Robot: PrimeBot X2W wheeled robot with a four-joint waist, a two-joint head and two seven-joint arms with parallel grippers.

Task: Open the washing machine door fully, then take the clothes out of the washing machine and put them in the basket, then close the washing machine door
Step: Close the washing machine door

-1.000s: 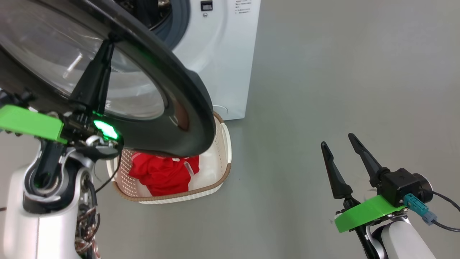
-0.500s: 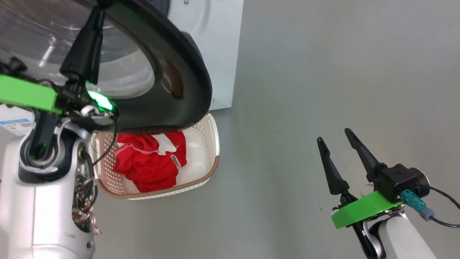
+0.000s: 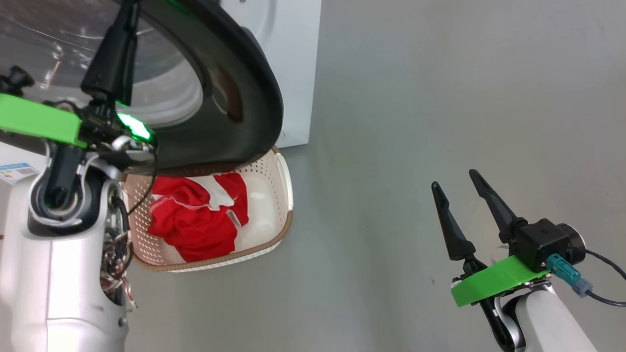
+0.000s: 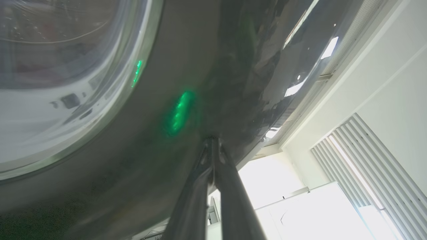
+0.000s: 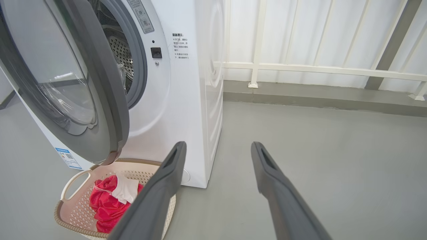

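Right gripper (image 3: 454, 178) sits nearest, jaws spread wide and empty above the floor (image 3: 440, 98). Left gripper (image 3: 128, 14) is pinched shut, tips on the door's (image 3: 244, 98) black rim. Under the part-open door, the basket (image 3: 274, 239) holds the clothes (image 3: 195, 225), just before the washer (image 3: 293, 73).

my left gripper (image 3: 130, 7) and right gripper (image 3: 455, 180) each have two long, tapering black fingers (image 3: 452, 230) above a flat bright-green plate (image 3: 491, 286). my forearms (image 3: 63, 303) are smooth silver-white shells. my left wrist has a glowing green light (image 3: 133, 128), a black ringed joint (image 3: 57, 195), and bare coppery wires (image 3: 115, 266) spilling out below. my right wrist carries a boxy black camera (image 3: 544, 240), a teal plug (image 3: 561, 270) and a thin black cable (image 3: 605, 299).
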